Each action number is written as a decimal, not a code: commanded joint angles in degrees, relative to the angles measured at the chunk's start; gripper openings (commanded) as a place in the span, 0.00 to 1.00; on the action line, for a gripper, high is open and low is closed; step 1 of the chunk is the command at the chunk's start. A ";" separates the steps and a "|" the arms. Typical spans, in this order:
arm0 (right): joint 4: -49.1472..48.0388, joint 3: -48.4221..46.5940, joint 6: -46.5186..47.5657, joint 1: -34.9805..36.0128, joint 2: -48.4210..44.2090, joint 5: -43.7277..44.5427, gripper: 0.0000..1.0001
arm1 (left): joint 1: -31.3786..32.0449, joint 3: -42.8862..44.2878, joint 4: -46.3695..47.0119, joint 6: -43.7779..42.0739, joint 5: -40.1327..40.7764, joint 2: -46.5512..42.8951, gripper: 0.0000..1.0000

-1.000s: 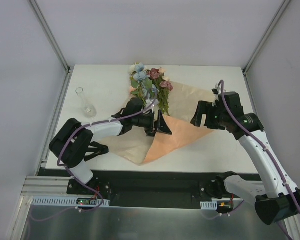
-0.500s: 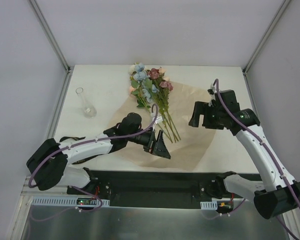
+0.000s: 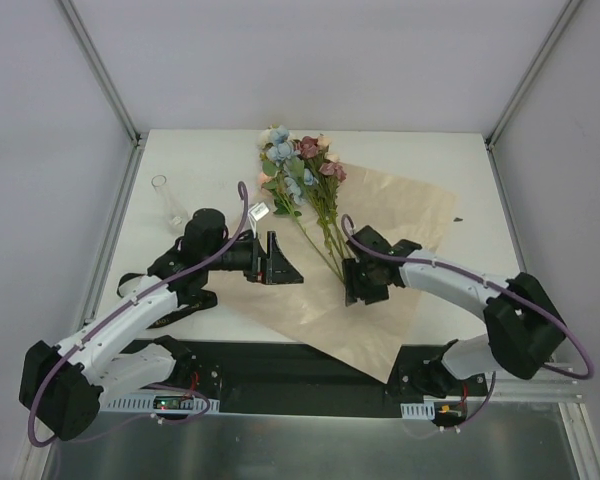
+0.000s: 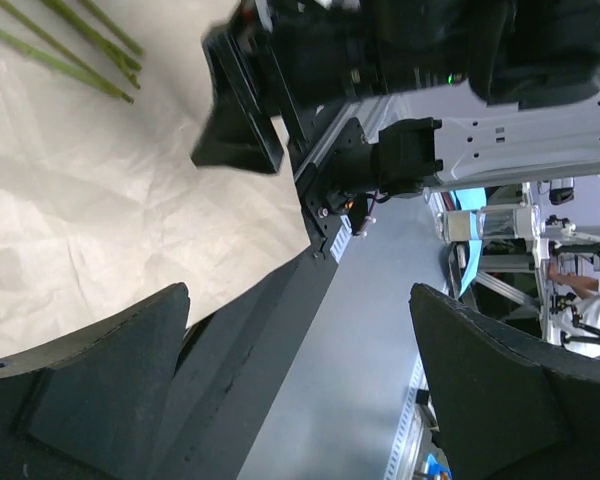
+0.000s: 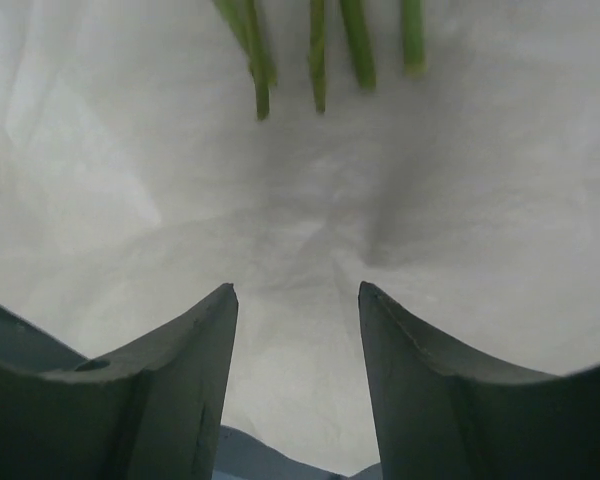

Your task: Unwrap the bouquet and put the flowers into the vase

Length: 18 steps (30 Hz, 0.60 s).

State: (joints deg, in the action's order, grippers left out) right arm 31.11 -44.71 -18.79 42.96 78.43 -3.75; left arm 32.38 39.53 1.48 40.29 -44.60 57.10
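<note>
The flowers lie just beyond the right tool (stem ends nearest).

No writing, label, brand or number can be read anywhere.

The left arm and right arm share white rounded links, black joints and black wrists. A purple cable loops along each. Their fingers are matte dark wedges, broad at the root.

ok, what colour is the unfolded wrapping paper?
Pale tan-beige wrapping paper, best seen in the top external view.
</note>
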 commanded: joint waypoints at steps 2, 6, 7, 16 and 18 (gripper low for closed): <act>-1.41 -18.17 11.29 -0.51 8.56 9.99 0.55 | -2.23 3.88 -10.51 -3.90 4.51 -5.15 0.92; -1.41 -28.66 23.59 -0.95 20.58 5.95 0.47 | -5.65 7.66 -21.91 -6.01 14.25 -12.60 0.93; -1.49 -30.77 24.84 -0.95 22.45 5.68 0.45 | -6.01 8.28 -24.04 -6.54 16.45 -13.85 0.95; -3.34 -44.58 36.97 -1.56 36.08 -1.70 0.43 | -6.54 13.38 -34.69 -8.83 27.55 -20.71 0.99; -2.90 -45.81 37.68 -1.56 38.45 -2.05 0.41 | -6.54 14.08 -35.22 -8.92 28.16 -20.89 0.99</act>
State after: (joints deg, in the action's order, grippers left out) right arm 27.70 -85.80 12.51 41.50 114.04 -2.13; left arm 26.15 51.57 -29.17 33.30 -20.27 36.18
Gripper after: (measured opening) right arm 0.430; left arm 0.990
